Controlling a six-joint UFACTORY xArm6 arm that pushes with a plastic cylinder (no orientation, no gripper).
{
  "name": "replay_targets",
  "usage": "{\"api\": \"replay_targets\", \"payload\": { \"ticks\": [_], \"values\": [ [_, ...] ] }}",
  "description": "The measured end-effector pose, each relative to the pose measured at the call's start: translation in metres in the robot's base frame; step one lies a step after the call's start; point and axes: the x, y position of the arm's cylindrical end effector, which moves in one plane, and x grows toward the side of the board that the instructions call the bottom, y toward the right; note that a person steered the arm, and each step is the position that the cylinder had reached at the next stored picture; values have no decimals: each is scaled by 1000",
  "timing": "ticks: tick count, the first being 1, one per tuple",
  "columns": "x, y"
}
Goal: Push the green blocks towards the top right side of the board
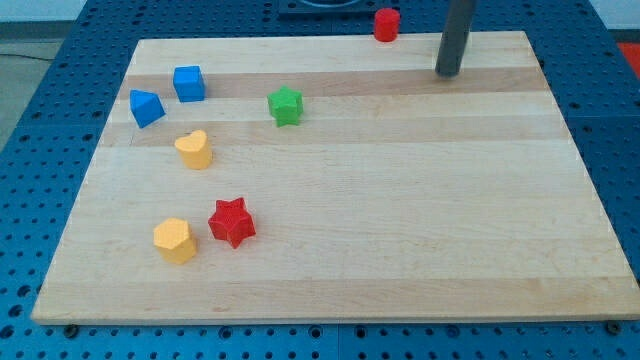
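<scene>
Green star block [285, 105] upper left of centre, my tip [448, 72] well apart at its right, no jaws

A pale wooden board [400, 230] with lengthwise grain fills most of the view, lying flat. Around it on every side shows a blue surface [70, 80] dotted with a regular grid of small dark holes. Even, soft light falls across everything, casting only faint shadows on the wood.

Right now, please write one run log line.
tip: top right, touching nothing | green star: upper left of centre, not yet pushed | tip right of star
</scene>
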Motion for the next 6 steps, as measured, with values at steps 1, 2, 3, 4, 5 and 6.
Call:
{"api": "replay_targets", "payload": {
  "ticks": [1,2,3,4,5,6],
  "values": [
    [51,-111],
    [81,-194],
    [71,-253],
    [35,-204],
    [4,-162],
    [-16,-132]
  ]
}}
